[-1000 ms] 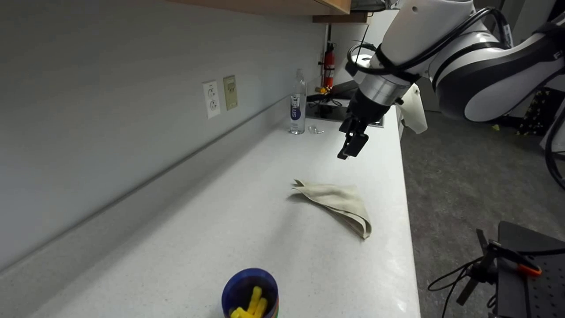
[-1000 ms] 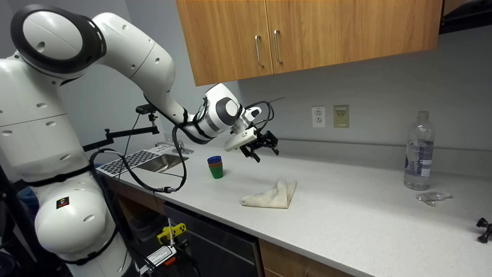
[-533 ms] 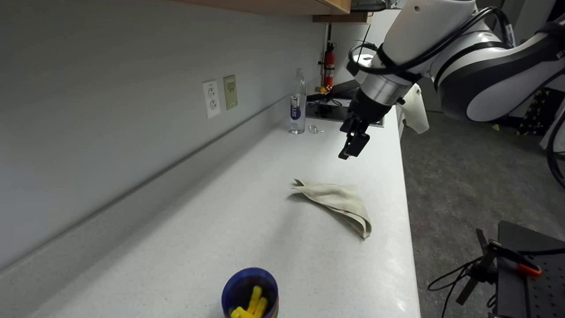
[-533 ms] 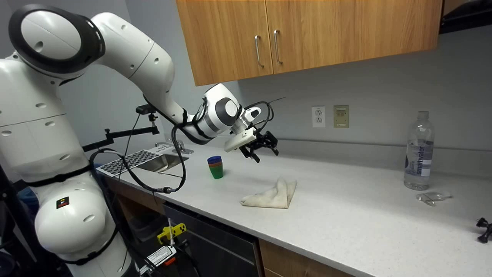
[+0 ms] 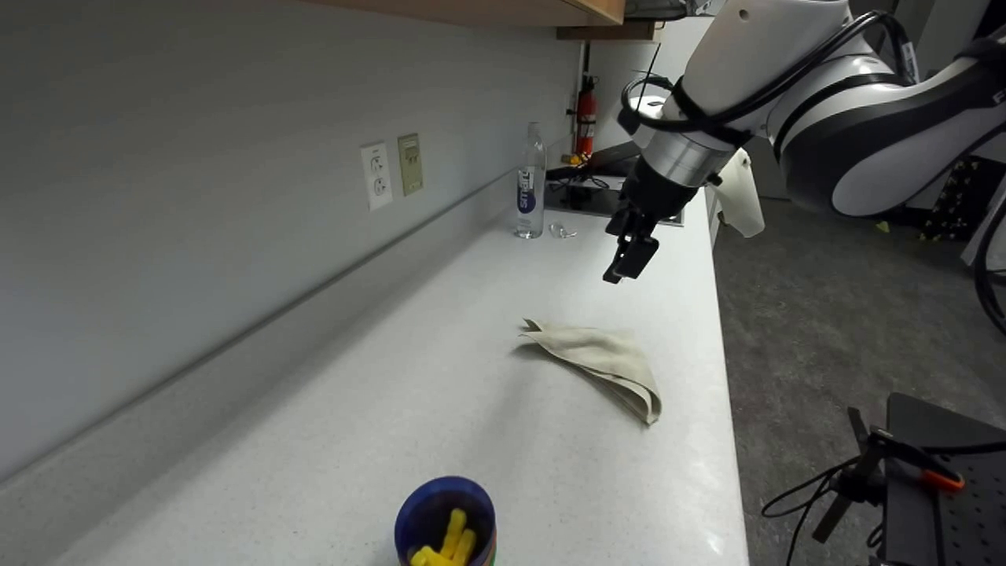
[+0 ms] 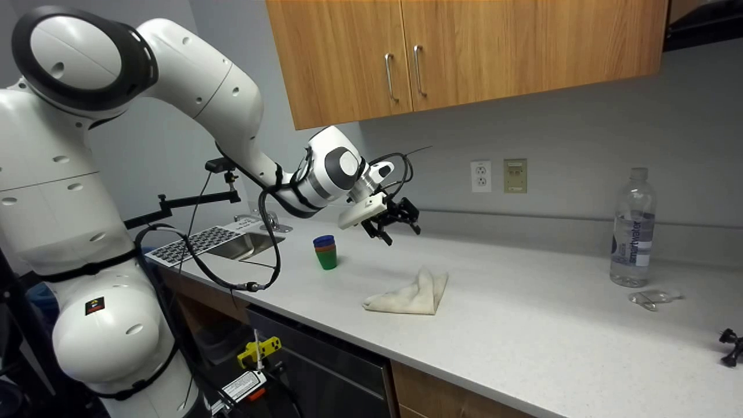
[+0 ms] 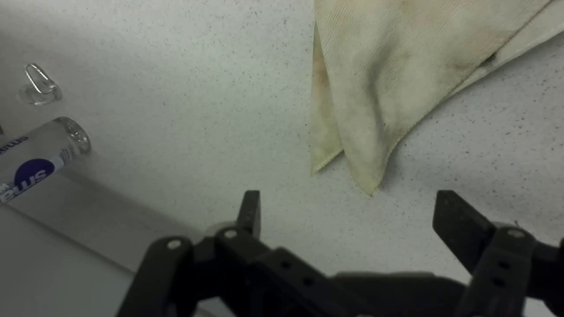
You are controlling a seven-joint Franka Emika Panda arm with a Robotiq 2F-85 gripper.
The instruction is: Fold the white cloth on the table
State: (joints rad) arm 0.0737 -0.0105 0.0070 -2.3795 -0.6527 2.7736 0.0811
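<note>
The off-white cloth lies partly folded and rumpled on the white countertop, in both exterior views [image 5: 601,360] [image 6: 409,296]. In the wrist view the cloth [image 7: 396,66] fills the upper right, with two overlapping corners pointing toward the jaws. Its far part is cut off by the frame edge. My gripper [image 6: 403,235] is open and empty, held above the counter and apart from the cloth. In the wrist view the cloth's longer corner tip ends just above the gap between the gripper's fingertips [image 7: 348,196]. The gripper also shows in an exterior view [image 5: 619,263].
A clear water bottle [image 6: 633,232] stands near the wall, with a small clear plastic piece [image 6: 653,298] beside it. Stacked coloured cups [image 6: 325,253] stand near the sink [image 6: 246,245]; yellow pieces [image 5: 452,538] show inside. Wooden cabinets [image 6: 464,52] hang above. The countertop's front edge [image 5: 731,424] borders the floor.
The arm and gripper have shifted only very slightly. The cloth has not moved, and the gripper stays open.
</note>
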